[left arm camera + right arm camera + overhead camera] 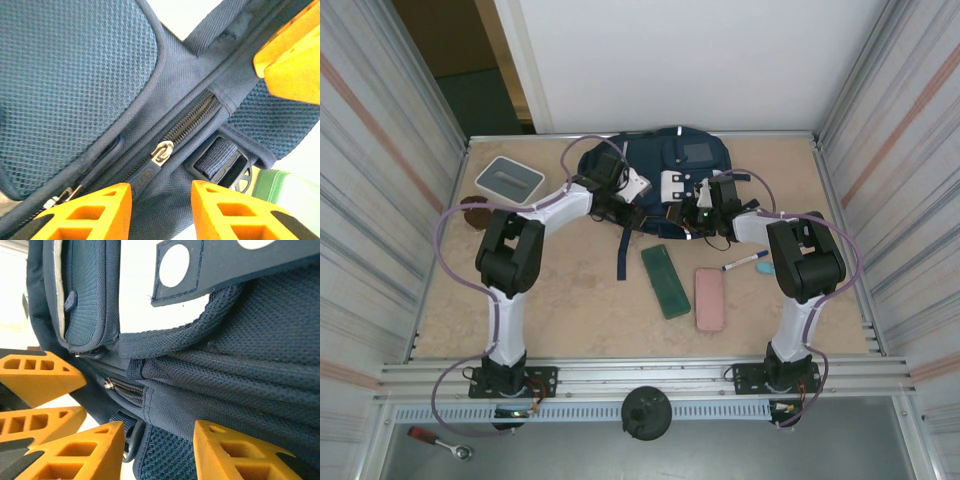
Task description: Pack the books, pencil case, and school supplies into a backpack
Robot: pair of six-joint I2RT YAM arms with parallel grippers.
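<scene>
Backpack [675,160] lies at the far middle of the table [570,300]. Both arms reach forward with elbows raised and forearms angled inward to its near edge. Left gripper [161,190] stands part-spread astride the zipper pull [162,151], and right gripper [159,426] stands part-spread over the fabric. Cannot tell whether either pinches cloth.

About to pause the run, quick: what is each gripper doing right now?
Left gripper: jaws apart over the backpack near its zipper; grip cannot be told.
Right gripper: jaws apart astride backpack fabric; grip cannot be told.
</scene>
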